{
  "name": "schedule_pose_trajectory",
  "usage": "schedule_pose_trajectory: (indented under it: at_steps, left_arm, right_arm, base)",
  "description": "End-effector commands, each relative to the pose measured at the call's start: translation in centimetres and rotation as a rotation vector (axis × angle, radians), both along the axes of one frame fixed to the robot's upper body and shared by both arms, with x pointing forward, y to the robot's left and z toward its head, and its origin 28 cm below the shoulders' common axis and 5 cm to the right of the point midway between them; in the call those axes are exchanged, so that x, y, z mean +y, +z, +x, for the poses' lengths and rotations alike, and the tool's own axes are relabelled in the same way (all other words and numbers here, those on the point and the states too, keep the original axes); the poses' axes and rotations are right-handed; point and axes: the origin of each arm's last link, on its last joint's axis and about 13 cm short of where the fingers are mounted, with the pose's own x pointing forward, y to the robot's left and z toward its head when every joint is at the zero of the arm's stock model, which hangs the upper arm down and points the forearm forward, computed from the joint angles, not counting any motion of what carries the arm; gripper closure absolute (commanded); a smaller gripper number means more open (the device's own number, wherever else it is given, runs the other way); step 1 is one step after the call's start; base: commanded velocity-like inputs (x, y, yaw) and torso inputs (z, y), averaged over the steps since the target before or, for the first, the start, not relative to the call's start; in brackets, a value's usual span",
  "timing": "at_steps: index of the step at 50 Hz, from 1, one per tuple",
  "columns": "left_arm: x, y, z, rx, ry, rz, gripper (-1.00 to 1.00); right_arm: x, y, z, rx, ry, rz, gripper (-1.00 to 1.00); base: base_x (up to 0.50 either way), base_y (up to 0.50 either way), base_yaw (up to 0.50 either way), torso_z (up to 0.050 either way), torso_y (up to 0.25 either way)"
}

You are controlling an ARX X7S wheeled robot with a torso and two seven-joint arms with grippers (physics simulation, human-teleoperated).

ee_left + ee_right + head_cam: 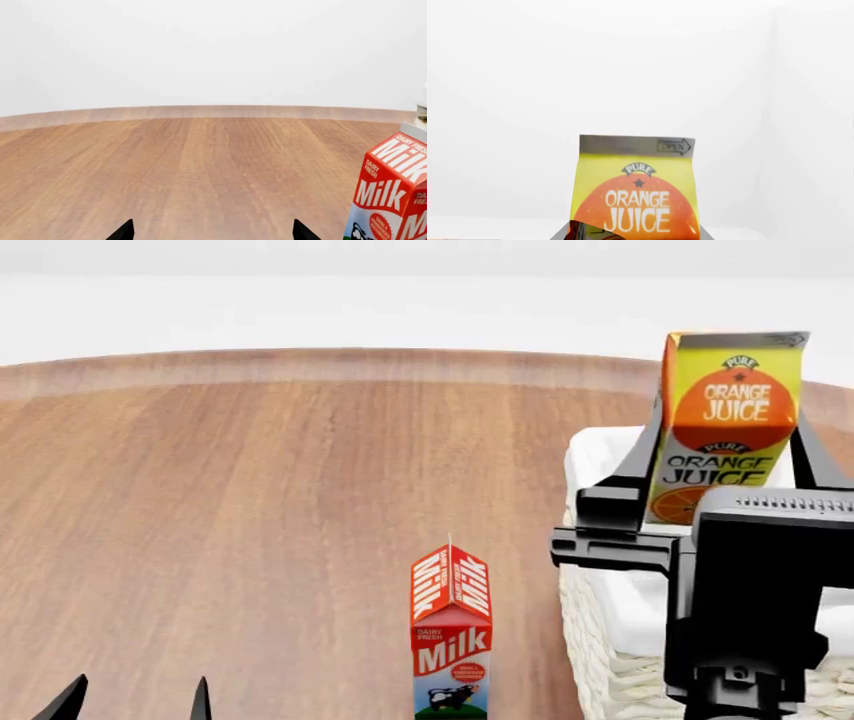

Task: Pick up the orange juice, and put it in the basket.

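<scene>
Counter: broad wood-grain surface, curved far edge against a plain white background; wide bare stretch on the left and centre, reaching to the far rim.

Orange juice: tall yellow-green carton with an orange circle and an orange-slice picture, upright, held above the basket, clamped between the black fingers of the right hand. The right hand's dark body covers the carton's lower part in the head view; in the right wrist view only the carton's upper front shows, with an "OPEN" arrow on its grey top strip.

Basket: large cream-white woven wicker container with white cloth liner over the rim, at the counter's right side. Its right and near parts are hidden by the arm and cut off by the frame.

Milk carton: red-and-white, gabled, standing upright on the counter just left of the basket, apart from it; base cut off by the frame.

Left hand: low at the near left, two black fingertips spread apart over bare wood, holding nothing.
</scene>
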Motion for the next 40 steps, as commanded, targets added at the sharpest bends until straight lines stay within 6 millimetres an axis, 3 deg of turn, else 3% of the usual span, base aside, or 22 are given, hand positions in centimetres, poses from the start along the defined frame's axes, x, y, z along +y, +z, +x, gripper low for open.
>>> schedule_pose_trajectory:
  at_steps: [1, 40]
  left_arm:
    - [0.0, 0.0, 0.0, 0.0, 0.0, 0.0, -1.0]
    - [0.0, 0.0, 0.0, 0.0, 0.001, 0.0, -1.0]
  right_arm:
    - [-0.1, -0.2, 1.1, -0.01, -0.021, -0.044, 1.0]
    - [-1.1, -3.0, 3.4, 0.063, -0.07, -0.032, 1.0]
  base:
    - [0.0, 0.0, 0.0, 0.0, 0.0]
    - [0.0, 0.0, 0.0, 0.0, 0.001]
